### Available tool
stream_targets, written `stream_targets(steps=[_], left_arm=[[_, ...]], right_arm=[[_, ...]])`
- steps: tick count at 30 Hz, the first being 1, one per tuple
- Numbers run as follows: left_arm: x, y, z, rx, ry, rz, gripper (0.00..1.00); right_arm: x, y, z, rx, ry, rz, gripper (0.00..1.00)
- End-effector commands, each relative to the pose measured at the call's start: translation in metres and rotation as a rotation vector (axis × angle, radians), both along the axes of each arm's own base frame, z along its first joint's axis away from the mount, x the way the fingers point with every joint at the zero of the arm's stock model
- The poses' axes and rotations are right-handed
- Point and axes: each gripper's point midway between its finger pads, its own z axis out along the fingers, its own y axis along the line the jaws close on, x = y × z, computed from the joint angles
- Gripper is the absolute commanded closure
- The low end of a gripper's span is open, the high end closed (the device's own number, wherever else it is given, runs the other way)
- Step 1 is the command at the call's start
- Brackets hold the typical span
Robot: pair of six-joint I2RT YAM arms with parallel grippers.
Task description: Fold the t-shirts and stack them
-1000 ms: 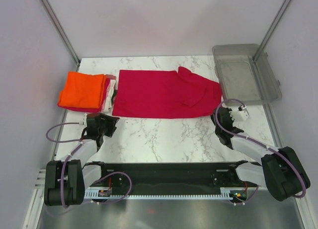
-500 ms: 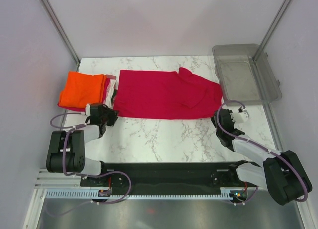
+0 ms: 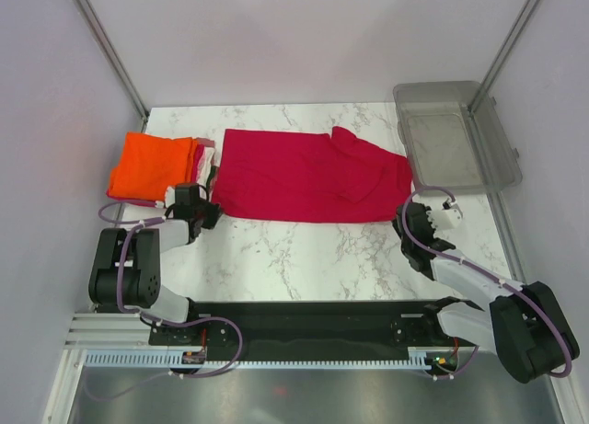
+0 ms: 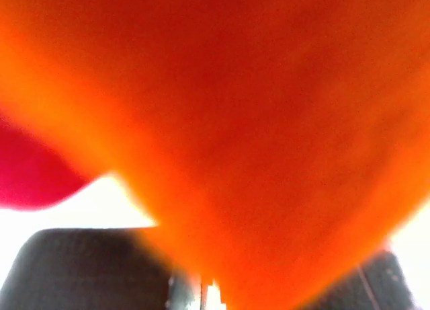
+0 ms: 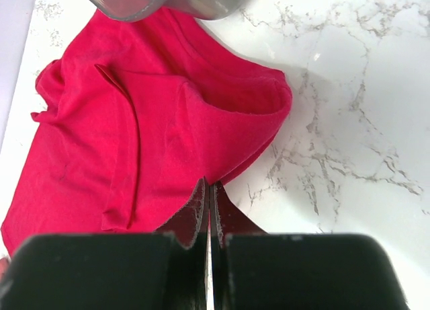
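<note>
Left claw (image 3: 203, 209): jaws closed. Orange cloth fills its wrist view and hides the fingertips, but the claw looks pinched on the near left corner of the crimson t-shirt; the blur prevents certainty. The orange t-shirt tops a folded stack just ahead and left of the claw. The crimson t-shirt (image 3: 304, 174) lies flat just to the claw's right.

Right claw (image 5: 208, 206): jaws shut, the crimson shirt's near right corner pinched between the tips. Grey bin (image 3: 456, 134) sits beyond it, to its right.

Handling, judged: the cloth is light and limp and will drape and slide on the marble table (image 3: 304, 249). Take it at corners or hem, pinching all layers.
</note>
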Motion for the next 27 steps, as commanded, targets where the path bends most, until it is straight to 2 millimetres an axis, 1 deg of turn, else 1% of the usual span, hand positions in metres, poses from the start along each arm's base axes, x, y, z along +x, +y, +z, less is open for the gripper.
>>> stream_targets(steps=[1, 2, 3, 4, 7, 8, 9, 10, 11, 12, 13, 14, 15, 16, 17, 18, 19, 20, 21, 22, 23, 24, 25, 26, 27], left_arm=[[-0.012, 0.010, 0.002, 0.062, 0.048, 0.019, 0.98], [-0.018, 0.011, 0.001, 0.070, 0.057, 0.017, 0.98], [-0.022, 0.013, 0.009, 0.080, 0.049, 0.013, 0.98], [-0.026, 0.013, 0.010, 0.084, 0.055, 0.009, 0.98], [-0.037, 0.009, 0.014, 0.081, 0.081, -0.028, 0.98], [-0.032, 0.008, 0.022, 0.079, 0.080, -0.033, 0.98], [-0.033, 0.008, 0.025, 0.083, 0.095, -0.040, 0.98], [-0.027, 0.007, 0.038, 0.086, 0.092, -0.048, 0.98], [-0.024, 0.007, 0.045, 0.087, 0.092, -0.051, 0.98], [-0.021, 0.008, 0.054, 0.097, 0.090, -0.061, 0.98], [-0.015, 0.009, 0.073, 0.103, 0.079, -0.062, 0.98], [-0.012, 0.012, 0.091, 0.116, 0.051, -0.056, 0.98], [-0.010, 0.014, 0.106, 0.130, 0.026, -0.055, 0.98], [-0.009, 0.019, 0.128, 0.140, 0.004, -0.046, 0.98], [-0.011, 0.021, 0.150, 0.150, -0.050, -0.041, 0.98], [-0.014, 0.022, 0.161, 0.164, -0.069, -0.050, 0.98], [-0.017, 0.034, 0.171, 0.171, -0.078, -0.021, 0.98], [-0.022, 0.037, 0.175, 0.179, -0.085, -0.019, 0.98], [-0.028, 0.038, 0.181, 0.187, -0.097, -0.021, 0.98], [-0.036, 0.038, 0.167, 0.186, -0.064, -0.022, 0.98], [-0.044, 0.036, 0.161, 0.176, -0.053, -0.026, 0.98], [-0.050, 0.034, 0.151, 0.163, -0.031, -0.033, 0.98], [-0.063, 0.032, 0.127, 0.147, 0.021, -0.039, 0.98], [-0.069, 0.028, 0.117, 0.131, 0.037, -0.051, 0.98], [-0.076, 0.027, 0.114, 0.123, 0.034, -0.046, 0.98]], right_arm=[[0.003, -0.006, 0.019, -0.030, -0.026, -0.029, 1.00], [0.002, -0.008, 0.020, -0.038, -0.022, -0.033, 1.00], [0.001, -0.012, 0.026, -0.051, -0.020, -0.047, 1.00], [-0.006, -0.015, 0.021, -0.074, 0.020, -0.049, 1.00], [-0.009, -0.019, 0.023, -0.089, 0.048, -0.064, 1.00], [-0.009, -0.019, 0.023, -0.091, 0.051, -0.067, 1.00], [-0.007, -0.019, 0.021, -0.093, 0.059, -0.071, 1.00], [0.000, -0.017, 0.030, -0.096, 0.042, -0.075, 1.00], [0.006, -0.016, 0.037, -0.104, 0.037, -0.073, 1.00], [0.022, -0.011, 0.061, -0.114, 0.007, -0.061, 1.00], [0.025, -0.010, 0.071, -0.132, 0.021, -0.055, 1.00], [0.032, -0.010, 0.088, -0.146, 0.008, -0.056, 1.00], [0.047, -0.004, 0.128, -0.134, -0.053, -0.054, 1.00], [0.047, -0.005, 0.140, -0.166, -0.040, -0.039, 1.00], [0.050, -0.005, 0.157, -0.170, -0.064, -0.035, 1.00], [0.052, -0.004, 0.183, -0.157, -0.115, -0.037, 1.00], [0.048, -0.007, 0.187, -0.163, -0.114, -0.036, 1.00], [0.045, -0.008, 0.188, -0.158, -0.117, -0.039, 1.00], [0.035, -0.011, 0.179, -0.149, -0.107, -0.043, 1.00], [0.027, -0.012, 0.166, -0.121, -0.085, -0.055, 1.00], [0.020, -0.012, 0.152, -0.103, -0.061, -0.054, 1.00], [0.005, -0.011, 0.125, -0.079, -0.017, -0.032, 1.00], [-0.004, -0.011, 0.112, -0.049, 0.006, -0.041, 1.00], [-0.012, -0.011, 0.100, -0.036, 0.026, -0.029, 1.00], [-0.027, -0.012, 0.081, -0.024, 0.054, -0.015, 1.00]])
